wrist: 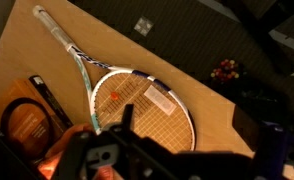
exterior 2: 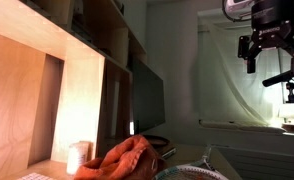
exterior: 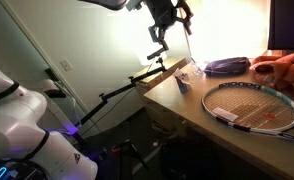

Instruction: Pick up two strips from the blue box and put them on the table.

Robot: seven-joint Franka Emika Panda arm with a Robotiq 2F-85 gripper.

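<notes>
The small blue box (exterior: pixel 185 79) stands near the end of the table (exterior: pixel 192 105), beside the head of a tennis racket (exterior: pixel 252 106). It does not show in the wrist view. My gripper (exterior: pixel 167 25) hangs high above that end of the table. Its fingers look spread apart in both exterior views (exterior 2: pixel 269 45), and I see nothing clearly held. In the wrist view only dark gripper parts (wrist: pixel 137 160) fill the bottom. A small pale piece (wrist: pixel 142 25) lies on the dark floor beyond the table's edge. A white strip (wrist: pixel 159 100) lies on the racket strings.
A dark flat oval pouch (exterior: pixel 227 66) and an orange cloth (exterior: pixel 287 70) lie at the back of the table. An orange flat thing with a black ring on it lies by the racket (wrist: pixel 137 105). A black stand arm (exterior: pixel 137 80) reaches toward the table's end.
</notes>
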